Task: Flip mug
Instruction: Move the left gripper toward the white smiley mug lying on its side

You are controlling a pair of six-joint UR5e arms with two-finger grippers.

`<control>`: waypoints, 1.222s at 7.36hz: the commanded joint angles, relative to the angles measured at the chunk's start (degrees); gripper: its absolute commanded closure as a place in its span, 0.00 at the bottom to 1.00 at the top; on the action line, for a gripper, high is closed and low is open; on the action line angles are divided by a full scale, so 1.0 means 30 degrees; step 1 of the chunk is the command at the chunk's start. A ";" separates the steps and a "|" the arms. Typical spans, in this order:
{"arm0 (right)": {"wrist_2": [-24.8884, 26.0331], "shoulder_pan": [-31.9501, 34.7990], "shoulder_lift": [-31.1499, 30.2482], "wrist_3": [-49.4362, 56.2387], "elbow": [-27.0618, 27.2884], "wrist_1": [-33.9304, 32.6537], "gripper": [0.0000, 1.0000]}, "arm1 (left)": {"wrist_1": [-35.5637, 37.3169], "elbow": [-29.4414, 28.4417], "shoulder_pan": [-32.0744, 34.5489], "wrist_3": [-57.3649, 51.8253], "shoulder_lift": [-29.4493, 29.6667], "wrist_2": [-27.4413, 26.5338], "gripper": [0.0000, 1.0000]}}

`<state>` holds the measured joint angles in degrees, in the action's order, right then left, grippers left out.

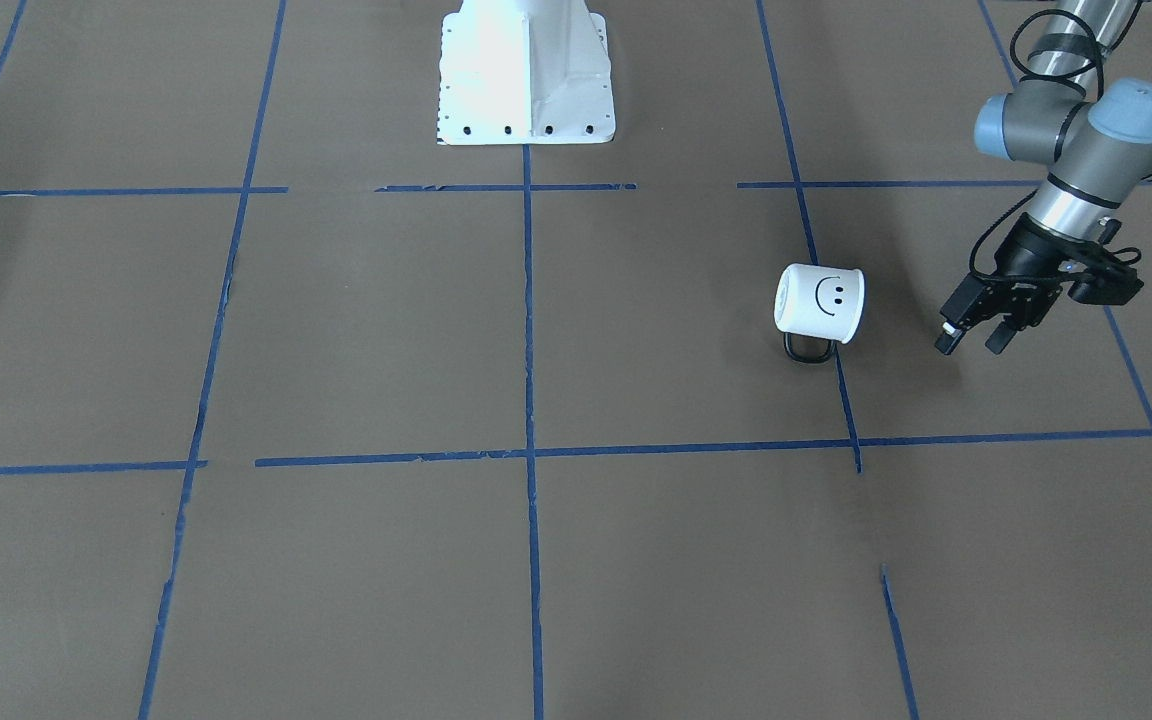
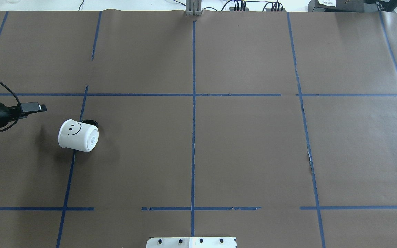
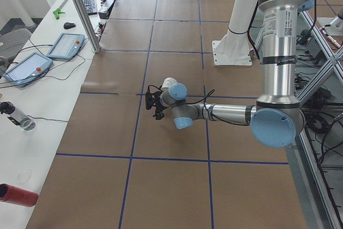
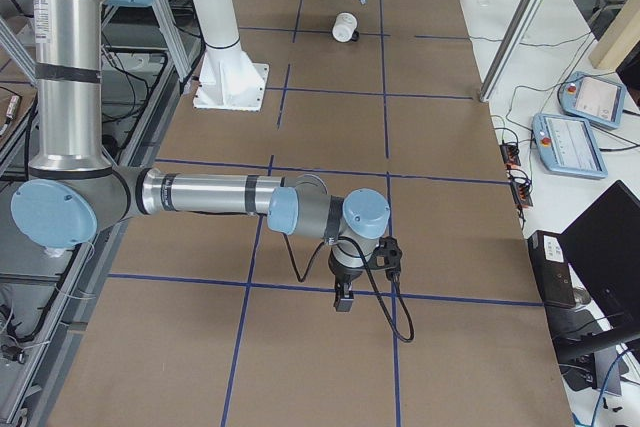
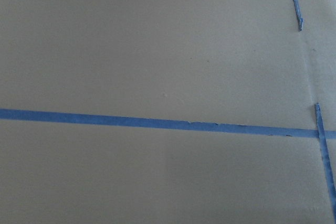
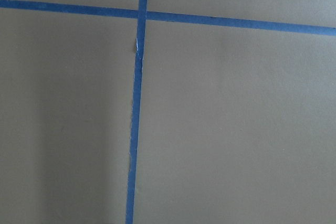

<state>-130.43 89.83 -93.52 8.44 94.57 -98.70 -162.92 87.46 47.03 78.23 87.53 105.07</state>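
The mug (image 1: 819, 303) is being supported on its side by the brown table (image 1: 356, 330), across a blue tape line (image 1: 846, 410) in the robot's left half. Its smiley face is being shown upward, and its black handle (image 1: 808, 350) is being pointed away from the robot's base (image 1: 526, 80), low by the table top. The left gripper (image 1: 971, 344) is being held near the mug but apart from it, on the side toward the table's end — its fingers are being held apart, with nothing between them. The right gripper (image 4: 343, 300) is being held high over the table, well apart from the mug. It is being seen only from the side — whether its fingers are apart or together cannot be told.
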 commanded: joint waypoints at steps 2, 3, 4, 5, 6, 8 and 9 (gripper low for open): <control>0.0000 -0.0001 0.0000 0.0000 0.0000 0.0000 0.00 | -0.5505 -0.0237 -0.0588 0.0613 0.0998 0.4346 0.00; 0.0029 -0.0001 0.0000 0.0000 0.0000 0.0000 0.00 | -0.6706 -0.0847 -0.0618 0.0613 0.1609 0.5512 0.00; 0.0000 -0.0001 0.0000 0.0000 0.0000 0.0000 0.00 | -0.8720 -0.2419 -0.0734 0.0584 0.2253 0.5930 0.00; 0.0000 -0.0001 0.0000 0.0000 0.0000 0.0000 0.00 | -0.9929 -0.3566 -0.1054 0.0584 0.2724 0.5934 0.00; 0.0000 -0.0001 0.0000 0.0000 0.0000 0.0000 0.00 | -0.9999 -0.3578 -0.1173 0.0584 0.2844 0.5934 0.00; 0.0000 -0.0001 0.0000 0.0000 0.0000 0.0000 0.00 | -1.0029 -0.3549 -0.1175 0.0613 0.3079 0.7704 0.84; 0.0000 -0.0001 0.0000 0.0000 0.0000 0.0000 0.00 | -1.0000 -0.3432 -0.1175 0.0642 0.3022 0.9867 1.00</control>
<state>-130.43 89.83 -93.52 8.44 94.57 -98.70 -192.87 76.95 43.55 80.08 96.57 127.96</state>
